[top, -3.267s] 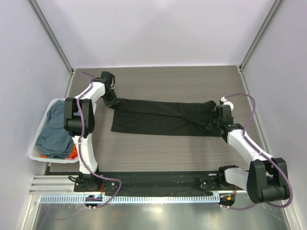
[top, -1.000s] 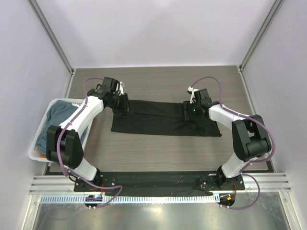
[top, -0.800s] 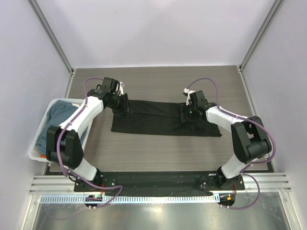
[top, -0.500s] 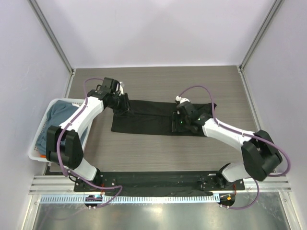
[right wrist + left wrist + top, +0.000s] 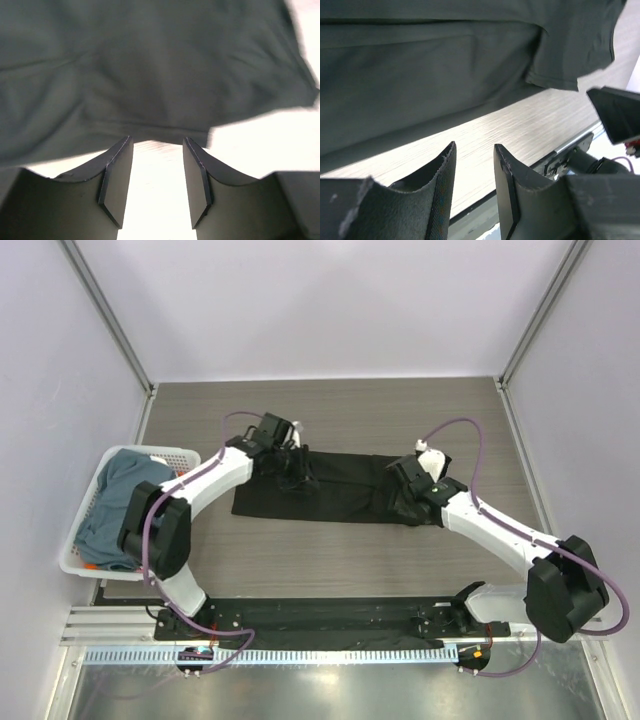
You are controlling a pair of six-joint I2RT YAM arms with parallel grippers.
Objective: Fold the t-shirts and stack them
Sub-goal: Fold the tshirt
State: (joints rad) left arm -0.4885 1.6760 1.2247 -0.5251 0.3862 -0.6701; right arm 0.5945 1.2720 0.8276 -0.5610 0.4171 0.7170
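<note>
The black t-shirt (image 5: 340,488) lies flat on the table as a long folded strip. My left gripper (image 5: 300,470) hovers over its left part, open and empty. In the left wrist view the left gripper (image 5: 475,147) frames bare table, with the black shirt (image 5: 445,65) beyond the tips. My right gripper (image 5: 404,496) is over the shirt's right end, open and empty. In the right wrist view the right gripper (image 5: 157,141) has the shirt's hem (image 5: 150,65) just past the tips. A slate blue-grey shirt (image 5: 115,502) and a bit of an orange one (image 5: 92,565) lie in the basket.
The white lattice basket (image 5: 72,562) stands at the table's left edge, beside the left arm. Purple cables loop off both arms. Frame posts and grey walls bound the back and sides. A black base rail (image 5: 330,612) runs along the near edge.
The left gripper has moved right from the shirt's left end to over its left part. The right arm has pulled back from the shirt's middle toward its right end.
</note>
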